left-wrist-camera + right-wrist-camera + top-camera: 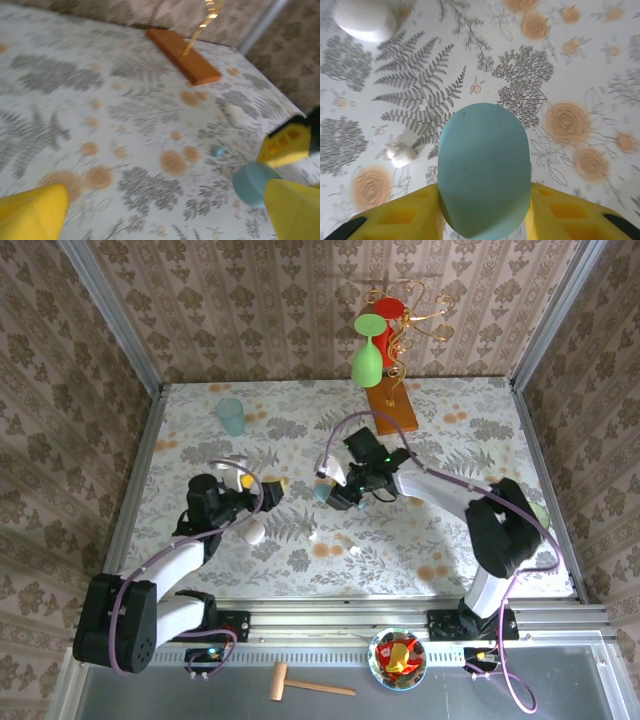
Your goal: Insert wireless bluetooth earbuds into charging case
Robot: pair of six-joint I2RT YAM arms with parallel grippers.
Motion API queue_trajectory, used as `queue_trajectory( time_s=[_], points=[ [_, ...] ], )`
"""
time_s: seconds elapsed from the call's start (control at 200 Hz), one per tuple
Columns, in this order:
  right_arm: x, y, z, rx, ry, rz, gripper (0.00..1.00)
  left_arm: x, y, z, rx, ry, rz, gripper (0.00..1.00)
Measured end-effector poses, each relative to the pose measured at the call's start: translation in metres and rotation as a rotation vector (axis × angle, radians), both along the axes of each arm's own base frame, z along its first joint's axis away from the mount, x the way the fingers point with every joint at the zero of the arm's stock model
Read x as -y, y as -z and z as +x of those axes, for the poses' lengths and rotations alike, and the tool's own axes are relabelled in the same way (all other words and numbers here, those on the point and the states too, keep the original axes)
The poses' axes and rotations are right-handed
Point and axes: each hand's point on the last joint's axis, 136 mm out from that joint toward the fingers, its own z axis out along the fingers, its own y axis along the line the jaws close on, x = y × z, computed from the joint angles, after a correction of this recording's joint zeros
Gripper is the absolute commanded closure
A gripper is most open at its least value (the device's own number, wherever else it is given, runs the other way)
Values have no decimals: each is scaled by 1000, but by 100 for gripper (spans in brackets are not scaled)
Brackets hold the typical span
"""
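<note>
Cases: two. The blue case [482,170] is pinched in the right tool [484,207]; the white case [365,20] lies on the counter [580,65]. Buds counted: two white buds [400,155] and one blue bud [217,150], all tiny and glossy. Left tool [162,212] spread.

A smooth, rounded blue charging case [482,170] is pinched in the right claw [485,215]. A tiny white earbud [400,154] lies on the bench [600,75] nearby. A pale blue earbud [217,150] lies apart.
</note>
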Motion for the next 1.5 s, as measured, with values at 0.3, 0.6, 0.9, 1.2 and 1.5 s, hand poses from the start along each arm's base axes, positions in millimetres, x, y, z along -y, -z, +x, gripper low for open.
queue_trajectory(
  time_s=[0.3,0.6,0.9,1.2,1.5],
  points=[
    [19,-71,-41,22,-68,67,60,83,-41,-84,391,496,42,0],
    [9,-106,-77,-1,-203,160,61,105,-45,-125,490,723,48,4],
    [1,-123,-99,-8,-313,186,61,116,-58,-139,470,827,8,16],
    [0,-120,-106,-17,-340,175,62,119,-57,-143,398,858,-17,36],
    [1,-118,-112,-30,-353,164,62,122,-59,-139,370,856,-26,43]
  ],
)
